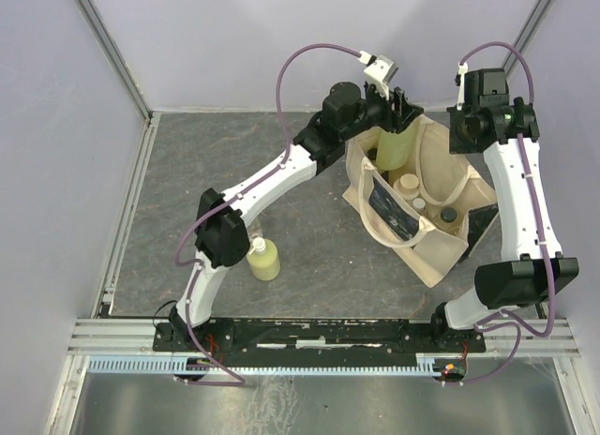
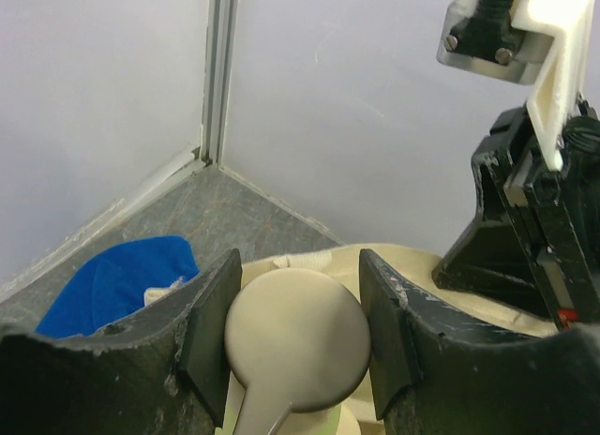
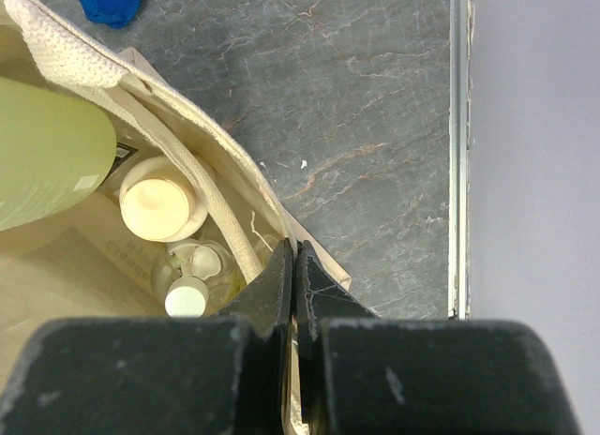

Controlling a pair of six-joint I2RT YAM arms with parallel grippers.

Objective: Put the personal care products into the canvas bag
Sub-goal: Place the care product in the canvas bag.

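The beige canvas bag stands open at the right, its dark panel facing left. My left gripper is shut on the pale cap of a yellow-green bottle and holds it upright over the bag's mouth; the bottle also shows in the right wrist view. My right gripper is shut on the bag's rim and holds it up. Inside the bag are a beige jar, a pale-capped pump bottle and a black-capped bottle. Another yellow-green bottle stands on the table by the left arm.
A blue cloth lies on the grey mat behind the bag, also showing in the right wrist view. The enclosure's walls and a metal rail run close behind and to the right. The right arm's wrist is close beside my left gripper.
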